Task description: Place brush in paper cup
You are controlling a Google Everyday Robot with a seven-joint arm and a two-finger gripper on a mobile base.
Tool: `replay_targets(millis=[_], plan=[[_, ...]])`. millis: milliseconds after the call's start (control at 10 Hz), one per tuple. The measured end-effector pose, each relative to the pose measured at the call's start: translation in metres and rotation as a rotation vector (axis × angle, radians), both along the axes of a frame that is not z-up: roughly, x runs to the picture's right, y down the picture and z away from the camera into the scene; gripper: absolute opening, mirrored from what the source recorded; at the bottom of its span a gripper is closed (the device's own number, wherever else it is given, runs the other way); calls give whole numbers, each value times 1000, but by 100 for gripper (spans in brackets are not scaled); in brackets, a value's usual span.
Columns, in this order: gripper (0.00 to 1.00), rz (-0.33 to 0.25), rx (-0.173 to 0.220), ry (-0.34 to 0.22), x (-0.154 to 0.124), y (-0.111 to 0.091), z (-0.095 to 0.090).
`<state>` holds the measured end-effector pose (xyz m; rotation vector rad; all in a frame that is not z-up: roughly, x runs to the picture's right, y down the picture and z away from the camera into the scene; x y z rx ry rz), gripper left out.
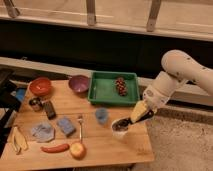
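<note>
The white paper cup (122, 133) stands near the right front of the wooden table (100, 145). A dark rounded shape, the brush head (119, 125), sits at the cup's mouth. Its black handle shows between the gripper's fingers. My gripper (132, 119), with yellowish tips on a white arm coming in from the right, is directly above and to the right of the cup and holds the brush by its handle.
A light-blue cup (101, 115) stands just left of the paper cup. A green tray (105, 92) holds a dark red item (120, 85). Purple bowl (78, 83), red bowl (40, 86), metal cup (35, 103), fork (80, 127), blue sponge (65, 125), cloth (42, 132), red pepper (55, 148) and a round fruit (77, 150) lie to the left.
</note>
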<state>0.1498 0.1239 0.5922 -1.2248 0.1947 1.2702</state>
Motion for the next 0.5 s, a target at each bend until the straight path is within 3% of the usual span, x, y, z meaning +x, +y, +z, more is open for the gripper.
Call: replay_targets(millis=[500], plan=[[0,28,-7,8,8,-1,24]])
